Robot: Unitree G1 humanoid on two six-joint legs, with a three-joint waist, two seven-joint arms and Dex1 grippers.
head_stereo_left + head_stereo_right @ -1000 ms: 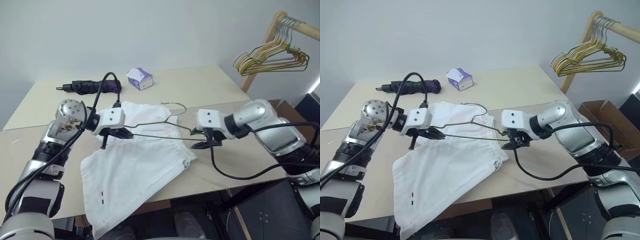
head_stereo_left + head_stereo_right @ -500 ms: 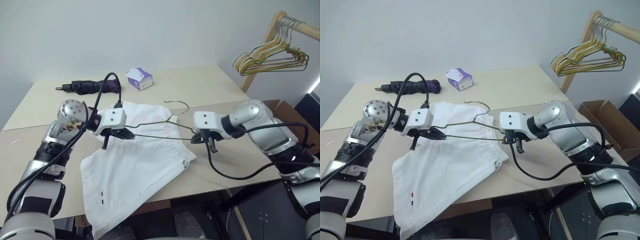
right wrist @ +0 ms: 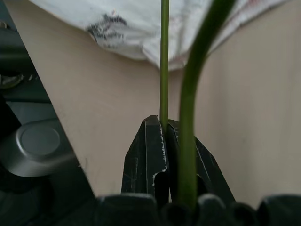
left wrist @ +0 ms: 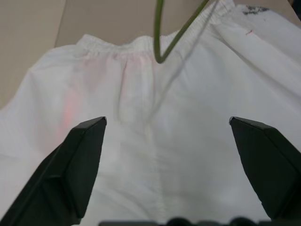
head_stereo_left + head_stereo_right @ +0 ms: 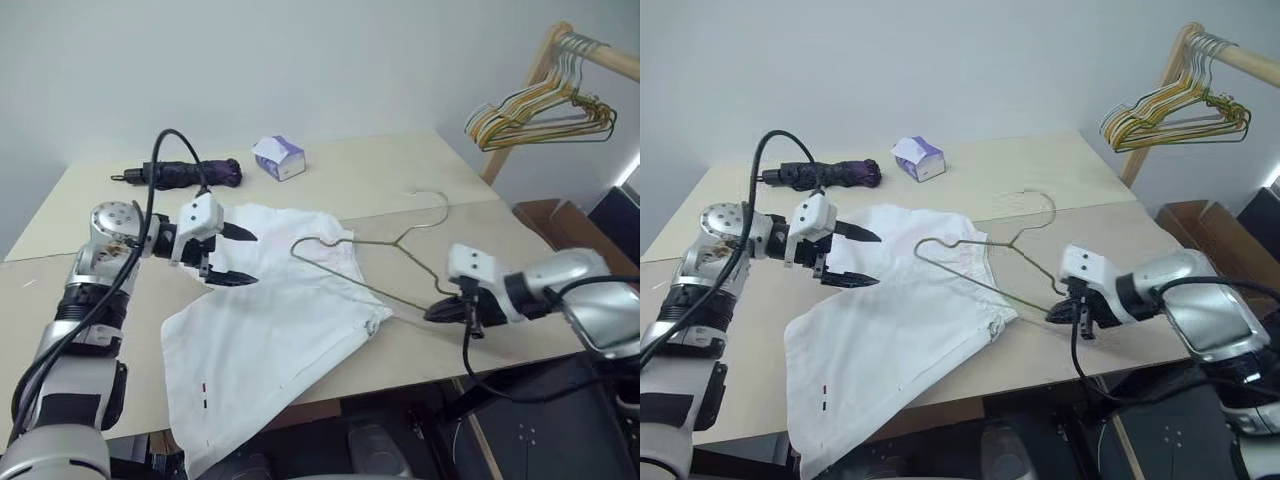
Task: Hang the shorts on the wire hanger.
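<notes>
From my head views, my left pincer [image 5: 232,255] stands wide open and empty above the crotch side of the shorts [image 5: 270,340], which lie flat on the counter [image 5: 400,180]. My right pincer [image 5: 437,313] is clamped on one end of the wire hanger [image 5: 370,262]; the wire slants from it over the shorts, apparently just above the cloth.

My left wrist view has both fingers [image 4: 80,165] spread, white cloth between them, the wire's bend ahead.

My right wrist view shows the tips pinching the green wire.
</notes>
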